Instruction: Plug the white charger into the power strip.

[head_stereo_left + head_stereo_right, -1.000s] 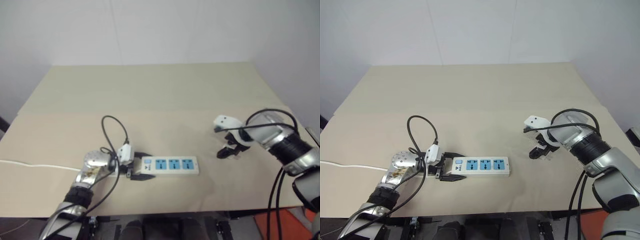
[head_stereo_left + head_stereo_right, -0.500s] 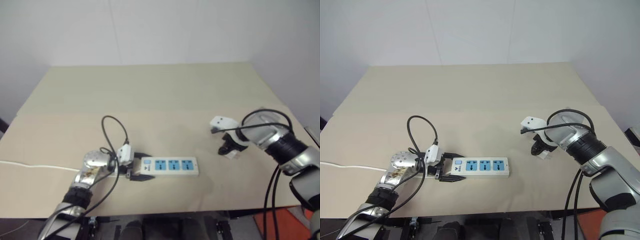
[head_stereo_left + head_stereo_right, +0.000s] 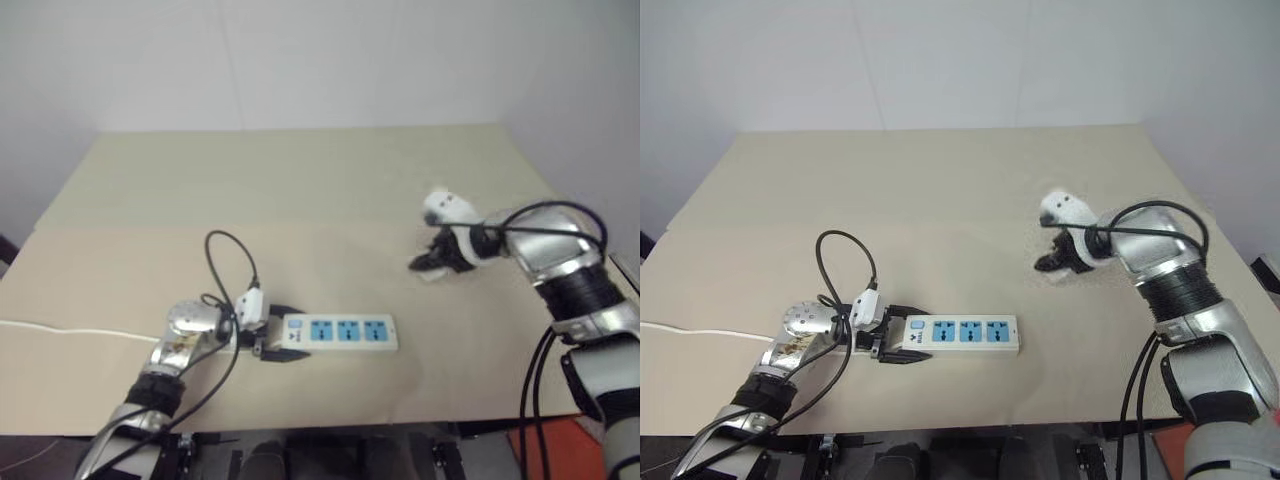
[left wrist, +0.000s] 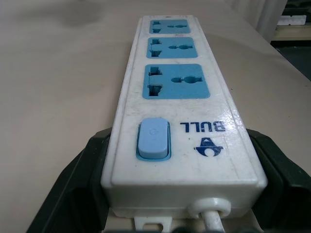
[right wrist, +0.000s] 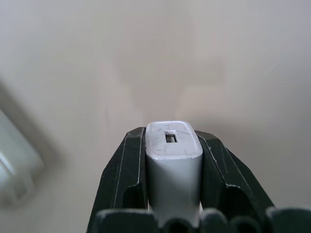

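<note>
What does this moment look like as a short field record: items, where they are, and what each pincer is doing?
power strip: flat on the table, three blue sockets empty
left pincer: fingers either side of the strip's switch end, bracing it
white charger: clamped between the right pincer's fingers, clear of the table
right pincer: shut on the charger, up and to the right of the strip
strip cord: runs off the table's left edge
plugged in: not yet

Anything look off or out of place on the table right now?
Nothing stands out. The power strip lies flat, its switch end between the left gripper's fingers; the right gripper holds the white charger squarely, above the table.
</note>
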`<state>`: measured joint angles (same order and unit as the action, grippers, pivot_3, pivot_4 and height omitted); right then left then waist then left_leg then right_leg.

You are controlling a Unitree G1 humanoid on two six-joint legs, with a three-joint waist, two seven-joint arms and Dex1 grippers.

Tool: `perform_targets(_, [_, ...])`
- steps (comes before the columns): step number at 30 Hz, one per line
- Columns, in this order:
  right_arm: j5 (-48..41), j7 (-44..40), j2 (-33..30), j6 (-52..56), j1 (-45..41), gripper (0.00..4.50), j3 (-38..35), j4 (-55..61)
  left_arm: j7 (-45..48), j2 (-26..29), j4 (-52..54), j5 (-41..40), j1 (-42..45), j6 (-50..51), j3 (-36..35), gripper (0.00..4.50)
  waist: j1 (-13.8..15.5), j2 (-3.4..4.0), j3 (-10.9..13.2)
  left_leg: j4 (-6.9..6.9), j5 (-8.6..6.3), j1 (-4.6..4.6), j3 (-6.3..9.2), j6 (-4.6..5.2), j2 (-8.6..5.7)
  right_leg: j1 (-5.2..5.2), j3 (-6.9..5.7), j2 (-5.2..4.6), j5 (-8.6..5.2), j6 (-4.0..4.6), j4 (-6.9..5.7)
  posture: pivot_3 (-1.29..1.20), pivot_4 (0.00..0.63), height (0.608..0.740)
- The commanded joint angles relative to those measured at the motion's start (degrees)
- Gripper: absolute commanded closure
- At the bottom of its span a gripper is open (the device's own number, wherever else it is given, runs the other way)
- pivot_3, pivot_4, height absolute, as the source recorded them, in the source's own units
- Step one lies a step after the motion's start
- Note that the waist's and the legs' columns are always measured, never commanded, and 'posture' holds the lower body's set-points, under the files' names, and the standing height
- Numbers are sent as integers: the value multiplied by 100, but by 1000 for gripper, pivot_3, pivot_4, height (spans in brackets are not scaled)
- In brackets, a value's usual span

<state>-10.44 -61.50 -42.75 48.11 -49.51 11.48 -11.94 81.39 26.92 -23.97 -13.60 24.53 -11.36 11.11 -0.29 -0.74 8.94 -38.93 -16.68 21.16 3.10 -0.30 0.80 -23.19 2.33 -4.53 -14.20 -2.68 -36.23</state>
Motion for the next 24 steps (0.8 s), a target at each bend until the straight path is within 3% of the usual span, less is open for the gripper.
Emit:
perform_targets(1, [-591, 100, 378, -1449, 687, 3383, -1013, 548, 13, 64, -84, 199, -109, 68, 160, 1184, -22, -1, 0, 1, -1, 0, 0, 2, 0, 2, 1, 0, 1, -2, -1, 0, 150, 740])
perform_targets(6, [-1090, 159, 984, -2202, 1406, 3383, -1417, 1258, -54, 68, -45, 195, -126, 97, 144, 1184, -57, 0, 0, -5, 1, 0, -9, -1, -2, -5, 10, -3, 3, -5, -13, 0, 150, 740])
perform_targets(12, [-1772, -253, 1573, -2261, 1937, 3383, -1138, 1808, -134, 81, 86, 184, -196, 171, 160, 1184, -45, 0, 0, -11, 1, -11, -3, -2, -1, 2, 10, 1, 3, -5, -40, 0, 150, 740])
perform_targets(24, [-1128, 155, 2575, -3730, 2462, 3383, -425, 1527, -136, 122, 107, 183, -145, 248, 149, 1184, -55, 1, 0, -18, 3, -15, -2, -5, -2, 1, 10, 3, 2, -5, -49, 0, 150, 740])
